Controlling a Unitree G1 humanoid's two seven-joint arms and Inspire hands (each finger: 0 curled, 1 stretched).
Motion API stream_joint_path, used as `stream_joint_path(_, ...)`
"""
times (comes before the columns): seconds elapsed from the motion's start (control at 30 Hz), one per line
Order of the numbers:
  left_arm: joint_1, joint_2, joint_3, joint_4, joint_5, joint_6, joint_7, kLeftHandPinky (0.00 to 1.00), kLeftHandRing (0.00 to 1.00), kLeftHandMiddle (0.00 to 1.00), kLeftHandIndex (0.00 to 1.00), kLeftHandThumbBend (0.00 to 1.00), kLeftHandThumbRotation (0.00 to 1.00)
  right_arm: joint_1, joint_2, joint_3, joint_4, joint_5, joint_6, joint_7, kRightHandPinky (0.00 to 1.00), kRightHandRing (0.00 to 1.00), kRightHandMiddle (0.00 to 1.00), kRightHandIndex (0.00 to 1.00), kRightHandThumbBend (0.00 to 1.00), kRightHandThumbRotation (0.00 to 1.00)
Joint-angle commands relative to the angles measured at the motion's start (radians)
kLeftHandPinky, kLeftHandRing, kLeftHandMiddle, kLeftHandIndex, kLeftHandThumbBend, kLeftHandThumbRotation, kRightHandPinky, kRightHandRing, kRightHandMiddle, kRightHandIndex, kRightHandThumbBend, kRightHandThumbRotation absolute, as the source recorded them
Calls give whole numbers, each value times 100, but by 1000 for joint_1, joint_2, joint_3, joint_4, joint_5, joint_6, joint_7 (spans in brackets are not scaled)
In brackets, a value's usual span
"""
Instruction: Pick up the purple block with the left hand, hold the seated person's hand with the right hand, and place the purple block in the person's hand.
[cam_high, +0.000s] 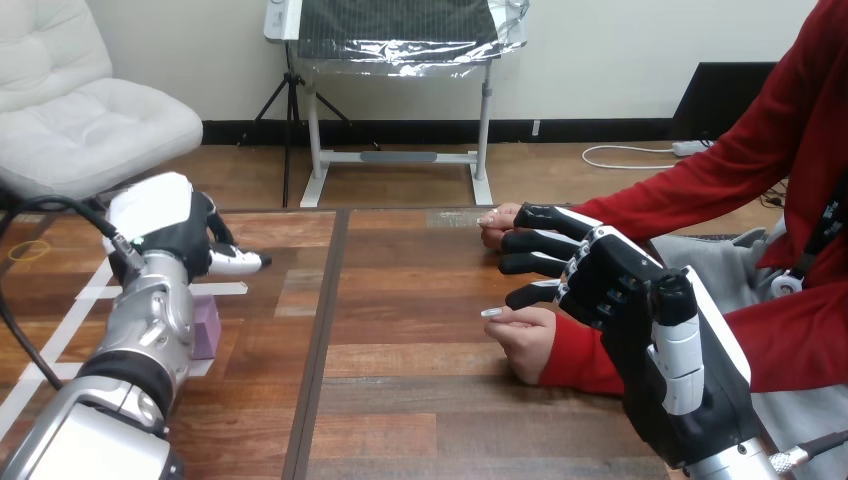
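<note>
Purple block (208, 327) (half hidden) sits by left arm (150, 325); right hand (615, 285) outstretched beside the person's hand (527, 342).

The brown plank table (420, 380) is grained wood with a low sheen, crossed at the left by matt white tape strips (225, 288). The small purple block (206, 325) looks matt and smooth. The left hand (175, 225) and right hand (610, 280) pair glossy white plastic shells with matt black parts. The left silver forearm (150, 320) is shiny metal. The person's red sleeve (790, 340) is soft cloth.

White-shelled left hand (165, 222), silver forearm (150, 325)
</note>
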Motion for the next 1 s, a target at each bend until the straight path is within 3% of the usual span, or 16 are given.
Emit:
stream_joint_path(0.0,-53,26,11,-37,-3,-17,34,27,35,42,43,74,35,-65,6,-4,-5,13,-7,-2,61,74,76,78,88,100)
stream_joint_path(0.23,-64,31,-3,-37,10,0,19,35,45,51,53,75,38,-66,9,-4,2,13,-16,-1,61,73,76,78,87,100)
stream_joint_path(0.4,-71,36,-12,-37,19,12,0,49,58,62,64,76,41,-68,11,-3,5,10,-16,-3,61,73,75,78,87,100)
stream_joint_path(0.7,-84,44,-37,-33,47,46,-77,67,74,76,78,79,51,-67,10,-1,1,6,-9,-6,60,72,75,78,88,100)
stream_joint_path(0.97,-88,49,-90,-28,104,76,-139,82,85,86,85,84,64,-66,12,-1,9,9,-16,-2,60,73,75,78,87,100)
